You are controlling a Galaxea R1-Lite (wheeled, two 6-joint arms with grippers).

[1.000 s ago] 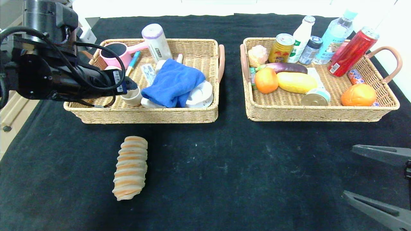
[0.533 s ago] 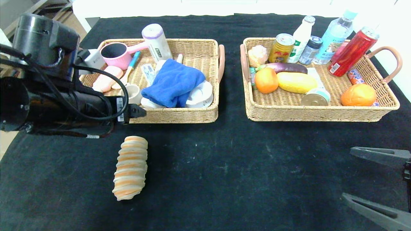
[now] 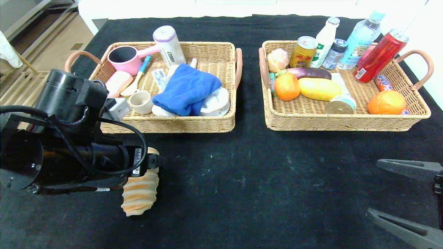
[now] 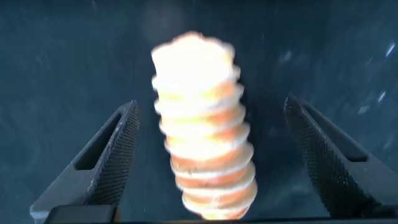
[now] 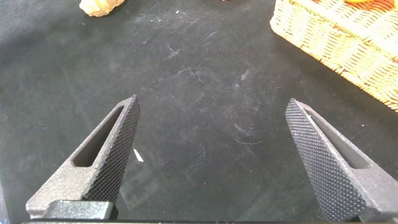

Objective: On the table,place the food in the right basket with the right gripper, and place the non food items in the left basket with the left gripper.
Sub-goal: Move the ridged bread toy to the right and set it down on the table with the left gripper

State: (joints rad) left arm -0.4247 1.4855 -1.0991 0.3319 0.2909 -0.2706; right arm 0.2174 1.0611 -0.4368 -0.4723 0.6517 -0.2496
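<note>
The left tool (image 4: 211, 155), on the bulky black arm with looped cable, hangs over the ridged beige-orange striped bread roll (image 3: 140, 193) lying on the black-clothed desk (image 3: 242, 180) in front of the left wicker basket (image 3: 166, 122). In the left wrist view its two tapered black fingers (image 4: 106, 162) stand wide apart, one on each side of the roll (image 4: 205, 130), with dark cloth showing between each finger and the roll; the tool holds nothing. The right tool (image 5: 214, 155) hovers well above the cloth at the near right edge of the desk, fingers (image 5: 109, 155) spread wide over bare cloth, gripping nothing, well apart from the roll. The folded bright blue cloth (image 3: 187, 90) and the small cream cup with handle (image 3: 141, 102) lie inside the left basket, the cup just beside the cloth. In the right wicker basket (image 3: 346, 121) rest the yellow oblong fruit (image 3: 319, 89), a round orange (image 3: 287, 86) touching it, and the small pull-tab tin (image 3: 341, 105) against the front wall.
</note>
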